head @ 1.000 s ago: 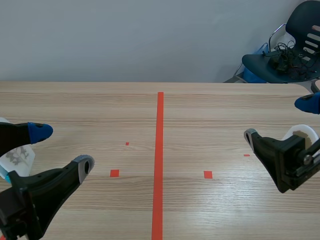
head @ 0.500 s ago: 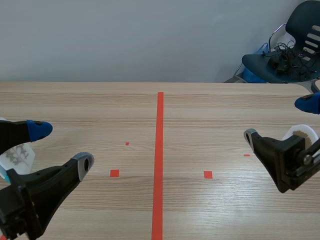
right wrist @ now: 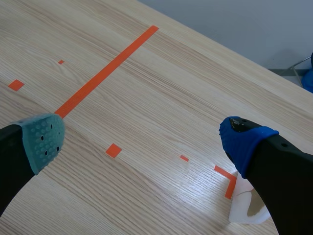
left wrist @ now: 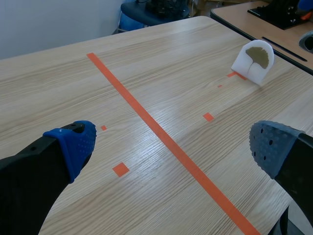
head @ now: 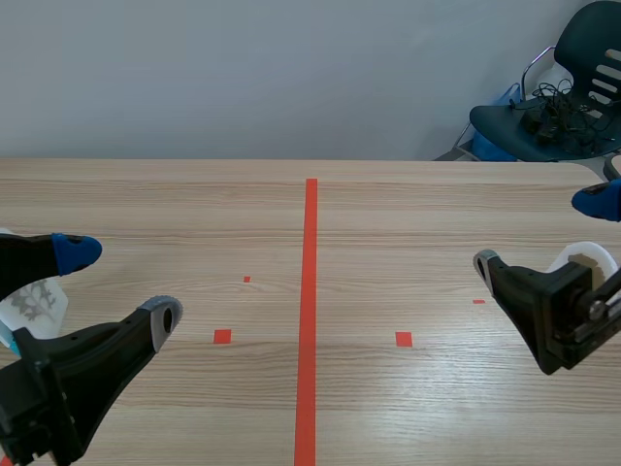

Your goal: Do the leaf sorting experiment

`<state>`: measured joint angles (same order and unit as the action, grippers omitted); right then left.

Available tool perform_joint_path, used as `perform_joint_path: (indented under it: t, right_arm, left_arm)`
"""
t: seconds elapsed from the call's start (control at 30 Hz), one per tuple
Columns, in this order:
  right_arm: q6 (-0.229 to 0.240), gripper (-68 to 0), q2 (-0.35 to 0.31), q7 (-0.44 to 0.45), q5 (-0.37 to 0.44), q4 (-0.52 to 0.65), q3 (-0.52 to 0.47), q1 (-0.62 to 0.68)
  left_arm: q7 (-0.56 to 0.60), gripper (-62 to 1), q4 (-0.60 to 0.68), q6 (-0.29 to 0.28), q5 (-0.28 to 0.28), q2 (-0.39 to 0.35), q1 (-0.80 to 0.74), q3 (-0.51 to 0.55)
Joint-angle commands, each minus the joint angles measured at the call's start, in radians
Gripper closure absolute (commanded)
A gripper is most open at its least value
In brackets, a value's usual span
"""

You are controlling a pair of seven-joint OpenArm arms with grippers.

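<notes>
Two white blocks are seen, each carrying a leaf. The right block (head: 585, 254) is at 3 o'clock on the table (head: 408, 209), and a tan fan-shaped leaf (left wrist: 256, 55) is set in its face. The left block (head: 34, 303) is at 9 o'clock, marked with a grey leaf print and partly hidden by the left arm.

Wide bare wood is left between the arms, on both sides of the tape line (head: 310, 291). The far table edge is at 12 o'clock, and a dark chair (head: 568, 92) with cables is seen past it at 2 o'clock.

The left gripper (head: 121, 285) is spread wide with nothing held. The right block is well apart from it, at 1 o'clock ahead of it. Only bare wood and tape are seen between its fingers.

The right gripper (head: 540, 231) is also spread wide with nothing held. The right block is just beside its blue-padded finger, at 4 o'clock of the gripper. It is partly covered by that finger, so touching cannot be told.
</notes>
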<state>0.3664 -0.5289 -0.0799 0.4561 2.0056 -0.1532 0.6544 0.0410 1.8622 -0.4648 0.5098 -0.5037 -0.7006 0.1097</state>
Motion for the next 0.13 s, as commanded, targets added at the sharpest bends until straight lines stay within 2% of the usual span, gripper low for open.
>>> perform_joint_path:
  t: [0.0, 0.1]
  right_arm:
    - [0.000, -67.9, -0.008, 0.011, 0.008, 0.008, -0.005, -0.006]
    - [0.000, -67.9, -0.008, 0.011, 0.008, 0.008, -0.005, -0.006]
  left_arm:
    - [0.018, -62.3, 0.002, 0.002, 0.010, 0.007, 0.006, 0.003]
    - [0.021, -62.3, 0.002, 0.002, 0.010, 0.007, 0.006, 0.003]
